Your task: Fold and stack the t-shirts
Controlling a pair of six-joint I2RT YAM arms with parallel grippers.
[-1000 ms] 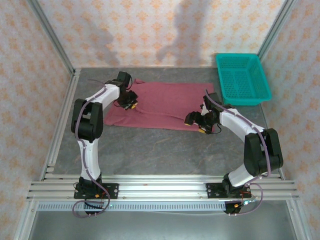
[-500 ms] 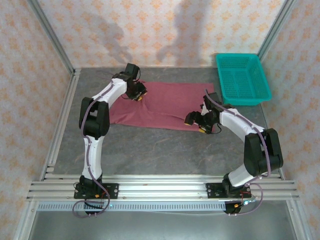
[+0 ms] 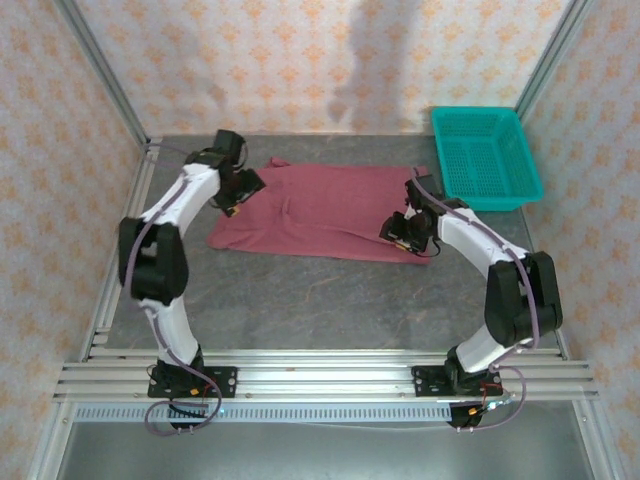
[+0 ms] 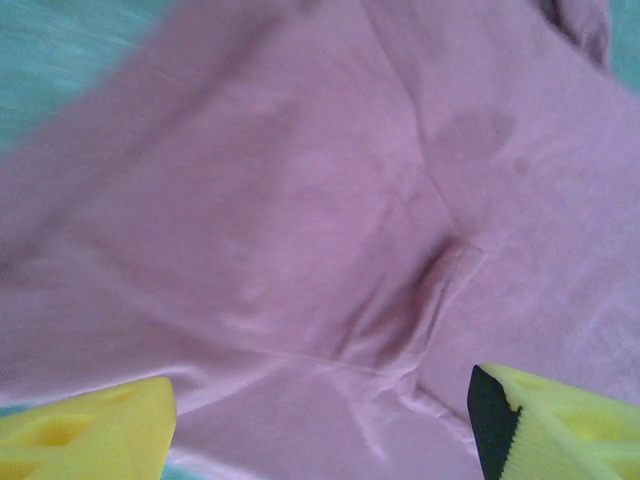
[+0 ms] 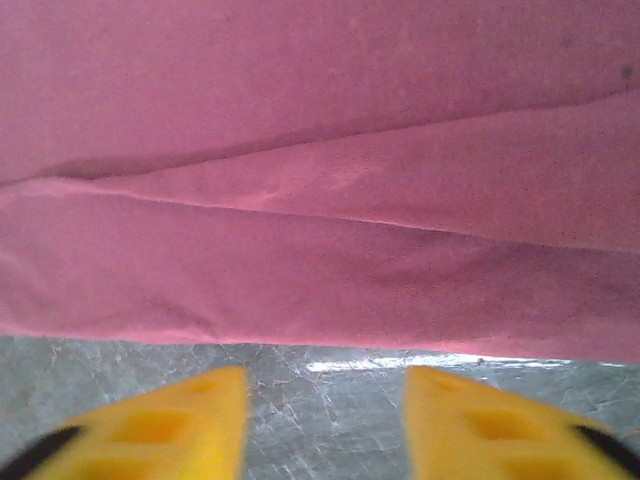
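Left gripper (image 4: 320, 425) is opening wide, releasing the maroon cotton t-shirt (image 3: 330, 205), while empty right gripper (image 5: 322, 410) is narrowing at its hem for next fold.

The maroon t-shirt (image 3: 325, 205) lies spread flat across the far half of the grey table (image 3: 300, 300), with a crease running along its near part and a small bunched fold at its far left corner. The left gripper (image 3: 240, 192) hangs at the shirt's left edge, its arm reaching up along the table's left side. The right gripper (image 3: 402, 232) sits over the shirt's near right corner. A teal mesh basket (image 3: 520, 160) stands in the far right corner, near the shirt's right edge.
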